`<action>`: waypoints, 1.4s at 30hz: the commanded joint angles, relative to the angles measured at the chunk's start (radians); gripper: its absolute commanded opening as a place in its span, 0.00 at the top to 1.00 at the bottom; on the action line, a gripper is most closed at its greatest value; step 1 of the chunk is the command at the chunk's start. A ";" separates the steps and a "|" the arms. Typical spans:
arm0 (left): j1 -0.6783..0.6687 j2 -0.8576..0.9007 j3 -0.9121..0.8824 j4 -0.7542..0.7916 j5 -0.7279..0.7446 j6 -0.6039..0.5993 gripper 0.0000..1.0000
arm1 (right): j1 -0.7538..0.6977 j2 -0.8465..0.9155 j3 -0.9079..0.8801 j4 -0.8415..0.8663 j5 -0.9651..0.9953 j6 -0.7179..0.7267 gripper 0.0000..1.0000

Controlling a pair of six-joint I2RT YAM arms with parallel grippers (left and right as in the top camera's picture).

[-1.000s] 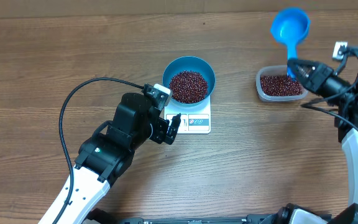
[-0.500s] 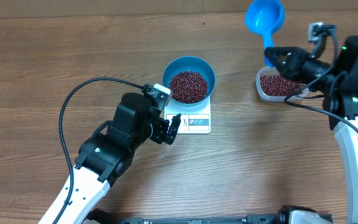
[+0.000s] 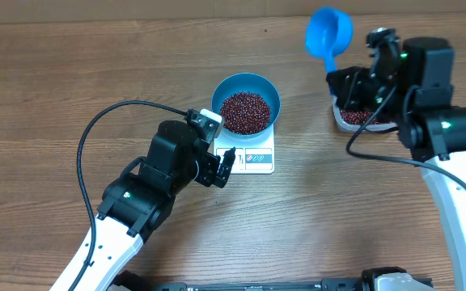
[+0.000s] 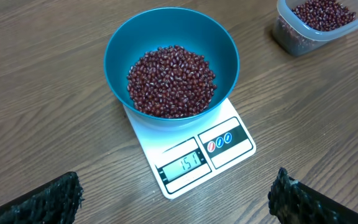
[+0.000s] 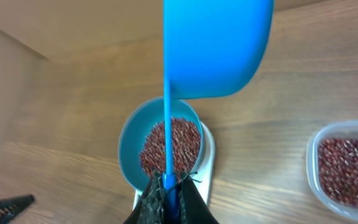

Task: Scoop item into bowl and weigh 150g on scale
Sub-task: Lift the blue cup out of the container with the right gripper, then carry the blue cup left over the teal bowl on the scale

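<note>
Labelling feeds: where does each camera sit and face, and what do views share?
Overhead: above table, straight down; left arm, right arm visible.
Left wrist: tilted down at round blue bowl on white square scale; open black fingers at bottom corners.
Right wrist: along blue plastic scoop toward bowl; fingers shut on its handle.
Shared: bowl, scale.

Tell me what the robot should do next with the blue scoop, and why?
Probably carry the scoop over the bowl on the scale: the right gripper holds it, seemingly empty, and the scale's display seems to read 151 under the bowl of beans.
</note>
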 commanded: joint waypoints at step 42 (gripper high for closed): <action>0.000 0.006 -0.009 0.001 0.000 -0.009 0.00 | 0.308 0.339 0.433 -0.455 0.230 -0.257 0.96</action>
